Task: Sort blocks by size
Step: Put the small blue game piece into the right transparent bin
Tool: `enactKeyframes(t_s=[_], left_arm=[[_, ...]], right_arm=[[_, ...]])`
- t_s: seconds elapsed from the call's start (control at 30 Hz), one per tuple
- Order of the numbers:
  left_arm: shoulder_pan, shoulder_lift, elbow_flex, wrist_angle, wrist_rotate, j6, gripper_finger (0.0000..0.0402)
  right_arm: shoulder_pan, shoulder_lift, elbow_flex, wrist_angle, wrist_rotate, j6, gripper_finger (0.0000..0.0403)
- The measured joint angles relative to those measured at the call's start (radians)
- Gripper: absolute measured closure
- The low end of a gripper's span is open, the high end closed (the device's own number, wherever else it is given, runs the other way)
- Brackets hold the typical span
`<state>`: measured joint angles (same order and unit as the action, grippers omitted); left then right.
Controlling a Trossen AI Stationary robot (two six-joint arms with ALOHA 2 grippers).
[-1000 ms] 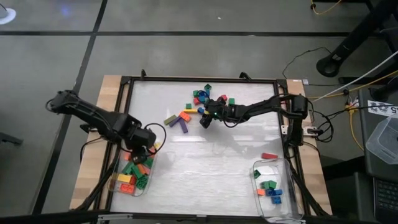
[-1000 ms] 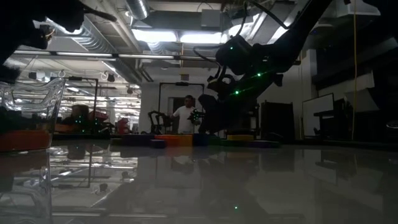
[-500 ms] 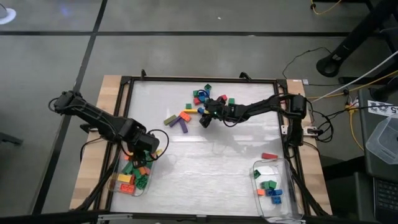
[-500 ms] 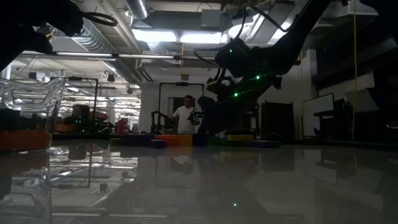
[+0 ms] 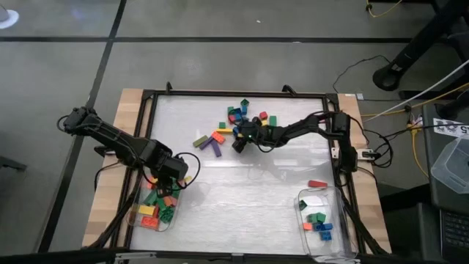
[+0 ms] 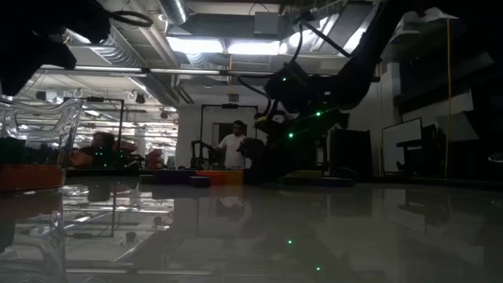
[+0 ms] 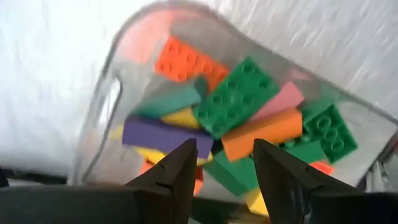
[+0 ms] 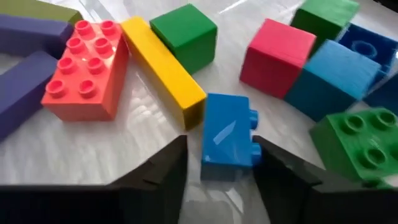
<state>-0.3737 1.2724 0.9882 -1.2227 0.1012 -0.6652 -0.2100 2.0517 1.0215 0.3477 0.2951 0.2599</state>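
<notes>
1. We see the right hand low over the loose pile of blocks at the far middle of the tabletop, its fingers parted around a small blue block without gripping it.
2. The left hand hangs open and empty over the left tub, which holds long blocks.
3. The right tub holds short blocks.

White table carries loose blocks and two tubs.
</notes>
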Motion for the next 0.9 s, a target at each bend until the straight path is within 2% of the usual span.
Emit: enactKeyframes(t_s=[0.17, 0.3, 0.47, 0.73, 0.83, 0.9], left_arm=[[0.0, 0.0, 0.0, 0.077, -0.069, 0.041, 0.0264], [0.003, 0.0, 0.0, 0.162, -0.145, 0.072, 0.0268], [0.025, 0.0, 0.0, 0.263, -0.241, 0.102, 0.0268], [0.119, 0.0, 0.0, 0.386, -0.341, 0.204, 0.0268], [0.156, 0.0, 0.0, 0.424, -0.35, 0.244, 0.0268], [0.179, 0.0, 0.0, 0.442, -0.351, 0.262, 0.0268]], right_arm=[[0.0, 0.003, 0.029, -0.016, -0.045, -0.031, 0.0312], [0.0, -0.01, 0.081, -0.125, -0.156, -0.031, 0.0312], [0.001, -0.053, 0.214, -0.489, -0.291, -0.032, 0.0312], [0.038, -0.073, 0.538, -1.115, -0.655, -0.029, 0.0312], [0.086, -0.073, 0.663, -1.279, -0.724, -0.029, 0.0312], [0.122, -0.073, 0.748, -1.39, -0.724, -0.029, 0.0312]])
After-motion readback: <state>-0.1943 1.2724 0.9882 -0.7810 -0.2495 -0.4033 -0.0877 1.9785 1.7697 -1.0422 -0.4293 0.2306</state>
